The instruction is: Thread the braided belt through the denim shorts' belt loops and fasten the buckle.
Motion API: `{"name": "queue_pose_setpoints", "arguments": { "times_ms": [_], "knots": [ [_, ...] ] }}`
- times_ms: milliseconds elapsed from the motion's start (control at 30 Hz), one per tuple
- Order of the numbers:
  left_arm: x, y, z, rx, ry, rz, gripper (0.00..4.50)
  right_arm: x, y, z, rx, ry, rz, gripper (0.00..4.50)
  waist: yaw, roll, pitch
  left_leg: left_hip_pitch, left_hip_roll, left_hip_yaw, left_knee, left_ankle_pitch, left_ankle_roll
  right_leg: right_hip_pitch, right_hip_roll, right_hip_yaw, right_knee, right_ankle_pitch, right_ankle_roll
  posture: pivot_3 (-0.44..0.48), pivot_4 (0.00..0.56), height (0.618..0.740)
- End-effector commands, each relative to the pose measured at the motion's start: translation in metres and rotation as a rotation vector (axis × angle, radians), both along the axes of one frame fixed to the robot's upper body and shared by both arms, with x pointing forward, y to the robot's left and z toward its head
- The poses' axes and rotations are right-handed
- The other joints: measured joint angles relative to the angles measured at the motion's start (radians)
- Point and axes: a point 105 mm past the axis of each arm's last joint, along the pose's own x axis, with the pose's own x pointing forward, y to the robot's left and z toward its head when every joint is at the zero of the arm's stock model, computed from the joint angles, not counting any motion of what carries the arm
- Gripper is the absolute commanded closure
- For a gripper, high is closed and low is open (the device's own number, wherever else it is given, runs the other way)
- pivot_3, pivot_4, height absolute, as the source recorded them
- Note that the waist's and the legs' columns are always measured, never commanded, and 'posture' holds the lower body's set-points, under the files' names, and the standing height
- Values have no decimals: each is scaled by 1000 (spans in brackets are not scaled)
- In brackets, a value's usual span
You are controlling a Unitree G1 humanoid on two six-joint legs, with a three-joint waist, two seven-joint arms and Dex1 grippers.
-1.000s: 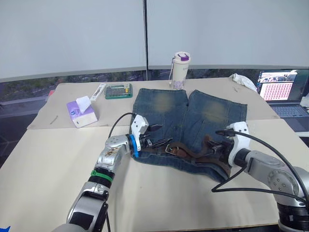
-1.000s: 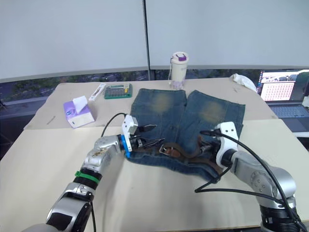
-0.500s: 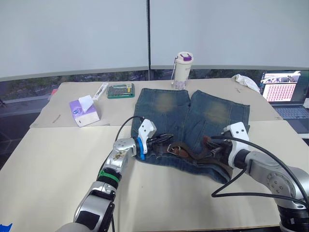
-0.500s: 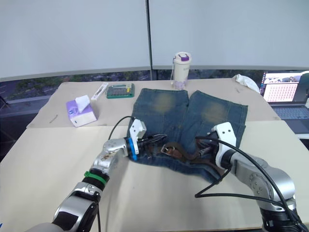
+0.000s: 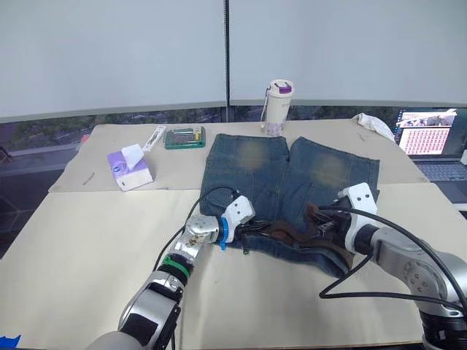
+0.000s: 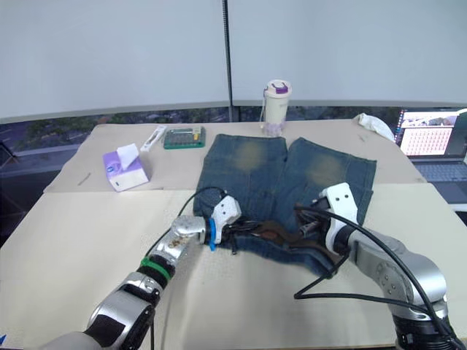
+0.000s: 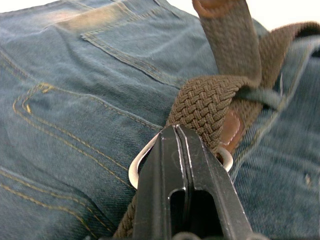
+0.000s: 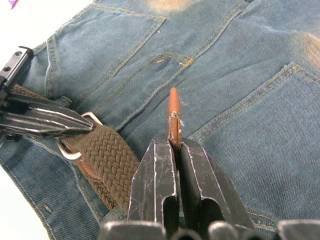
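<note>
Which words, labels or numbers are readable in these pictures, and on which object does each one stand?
No text can be read.
Purple tissue pack: print too small to read.
Laptop screen: content too blurred to read.
Green box: markings too small to read.
Bottle: no legible label.

A wide beige table (image 5: 80,240) carries everything. Blue denim shorts (image 5: 292,186) lie flat near its middle, legs pointing away. Beyond them stands a white bottle with a purple lid (image 5: 276,106). Toward the far left lie a purple tissue pack (image 5: 130,167), a green case (image 5: 184,137) and a narrow white strip (image 5: 153,138). A crumpled white cloth (image 5: 375,125) and an open laptop (image 5: 433,146) sit at the far right.
</note>
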Motion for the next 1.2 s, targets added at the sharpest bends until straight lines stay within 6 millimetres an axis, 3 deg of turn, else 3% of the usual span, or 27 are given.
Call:
{"name": "queue_pose_setpoints", "arguments": {
  "times_ms": [33, 167, 233, 433, 667, 767, 867, 900, 1033, 1200],
  "knots": [
    [-6, 8, -39, 173, 76, 26, 4489, -3, -3, 17, -8, -60, -4, 4500, 4, 0, 0, 0, 0, 0, 1, 0, 0, 0, 0, 0, 0, 0, 0, 0, 150, 740],
    [-5, 7, -42, 148, 122, 67, 4489, -4, -9, 32, 21, -94, -21, 4500, 8, -1, -2, 0, 0, 0, 2, 0, 1, 1, 0, 0, 0, 0, 0, 0, 150, 740],
    [1, 6, -32, 75, 123, 107, 4489, -3, -11, 43, 56, -120, -27, 4500, 11, -1, -2, 0, 0, 0, 3, -1, 1, 2, 0, 0, 0, 0, 0, 0, 150, 740],
    [23, 17, 50, -446, 166, 202, 4489, -2, -1, 55, 167, -145, -14, 4500, 1, 0, -1, -2, 1, 0, 3, -1, 1, -2, 1, 0, 2, 0, 0, 0, 150, 740],
    [32, 47, 114, -588, 26, 260, 4489, 7, 11, 67, 278, -173, -20, 4500, -9, 5, -3, -3, 2, 0, 2, -1, 1, -5, 0, 2, 2, 0, 0, 0, 150, 740],
    [33, 51, 127, -611, -4, 274, 4489, 10, 20, 71, 356, -178, -16, 4500, -8, 6, -4, -3, 1, 0, 2, -1, 1, -4, 0, 2, 2, 0, 0, 0, 150, 740],
    [25, 43, 134, -568, -90, 239, 4489, 16, 35, 76, 542, -171, -25, 4500, -10, 6, -4, -2, 1, 0, 2, 0, 1, -5, 1, 2, 2, 0, 0, 0, 150, 740],
    [18, 35, 134, -527, -139, 209, 3978, 19, 40, 78, 623, -164, -43, 4500, -11, 6, -4, -2, 1, 0, 1, 0, 0, -5, 1, 2, 3, 0, 0, 0, 150, 740],
    [-2, 11, 135, -446, -279, 141, 2715, 25, 48, 80, 788, -121, -99, 4500, -9, 8, -5, -3, 1, -1, -1, 0, -1, -6, -1, 3, 3, 1, -1, 0, 150, 740],
    [-15, -7, 126, -418, -310, 139, 1071, 29, 60, 87, 902, -90, -108, 4500, -13, 9, -5, -3, 0, 0, -1, 0, -1, -7, 0, 4, 3, 1, -1, 0, 150, 740]
  ]
}}
